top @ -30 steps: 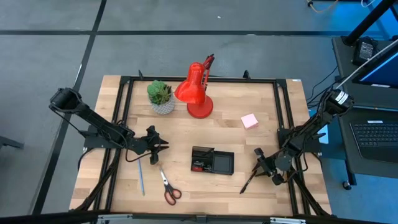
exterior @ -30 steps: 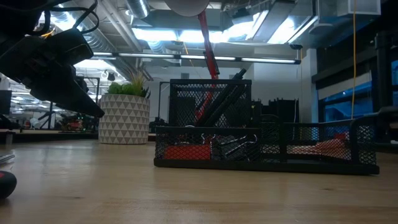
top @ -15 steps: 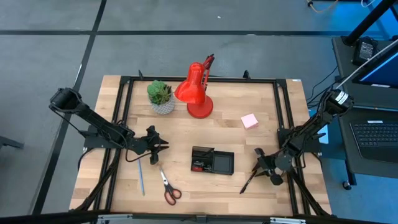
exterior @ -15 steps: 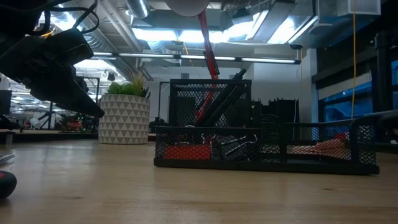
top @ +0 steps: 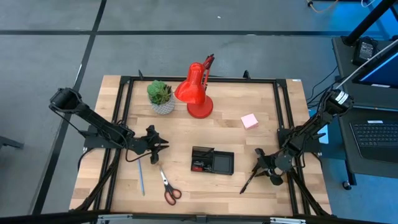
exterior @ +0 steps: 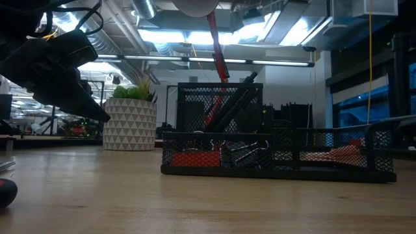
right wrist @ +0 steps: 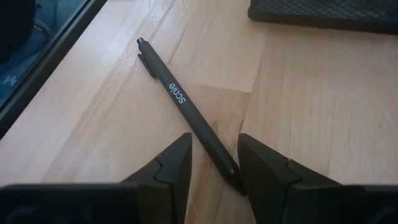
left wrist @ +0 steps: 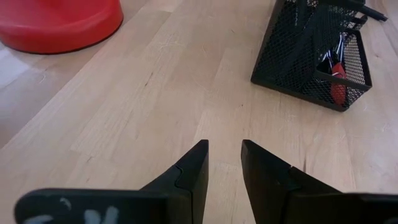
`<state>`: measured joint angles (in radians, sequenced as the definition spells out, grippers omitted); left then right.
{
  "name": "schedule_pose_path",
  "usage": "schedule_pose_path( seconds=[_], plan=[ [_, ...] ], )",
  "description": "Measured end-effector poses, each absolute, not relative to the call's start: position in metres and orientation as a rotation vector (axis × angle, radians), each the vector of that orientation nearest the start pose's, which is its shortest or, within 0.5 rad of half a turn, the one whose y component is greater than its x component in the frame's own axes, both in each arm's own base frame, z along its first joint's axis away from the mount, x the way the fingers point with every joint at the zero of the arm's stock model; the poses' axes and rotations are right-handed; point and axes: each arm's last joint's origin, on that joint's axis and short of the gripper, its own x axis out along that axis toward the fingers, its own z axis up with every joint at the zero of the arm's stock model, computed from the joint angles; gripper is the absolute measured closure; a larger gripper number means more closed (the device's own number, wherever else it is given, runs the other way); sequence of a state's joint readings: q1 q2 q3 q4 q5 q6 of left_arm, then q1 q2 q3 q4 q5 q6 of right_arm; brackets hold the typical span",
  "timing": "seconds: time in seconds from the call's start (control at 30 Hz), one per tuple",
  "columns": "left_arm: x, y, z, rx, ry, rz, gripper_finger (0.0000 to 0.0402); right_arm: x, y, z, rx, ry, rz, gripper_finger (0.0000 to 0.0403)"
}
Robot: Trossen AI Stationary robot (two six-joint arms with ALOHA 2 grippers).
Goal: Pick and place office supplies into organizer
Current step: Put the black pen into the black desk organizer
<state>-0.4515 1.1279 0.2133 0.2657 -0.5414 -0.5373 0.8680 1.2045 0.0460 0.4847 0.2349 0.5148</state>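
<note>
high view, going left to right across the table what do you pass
left gripper and blue pen, scissors, potted plant → red lamp → organizer → pink sticky-note pad → black pen → right gripper

Overhead shot is evenly lit and pretty sharp, the desk [top: 249,140] shows only soft short shadows. The low cam is dim and backlit: bright ceiling lights [exterior: 195,32] glare behind, so the mesh organizer [exterior: 273,156] reads nearly as silhouette. Wrist cams are bright, with each tool's fingers [left wrist: 189,177] blurry up close.
</note>
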Motion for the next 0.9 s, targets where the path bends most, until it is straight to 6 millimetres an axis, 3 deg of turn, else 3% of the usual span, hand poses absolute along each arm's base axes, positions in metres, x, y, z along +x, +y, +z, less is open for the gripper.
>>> schedule_pose_path(
  seconds=[0.9],
  plan=[
    [0.166,-0.063,0.129,-0.200,0.509,0.273,0.0311,0.102,0.109,0.078,-0.157,0.760,0.460,0.0271]
  ],
)
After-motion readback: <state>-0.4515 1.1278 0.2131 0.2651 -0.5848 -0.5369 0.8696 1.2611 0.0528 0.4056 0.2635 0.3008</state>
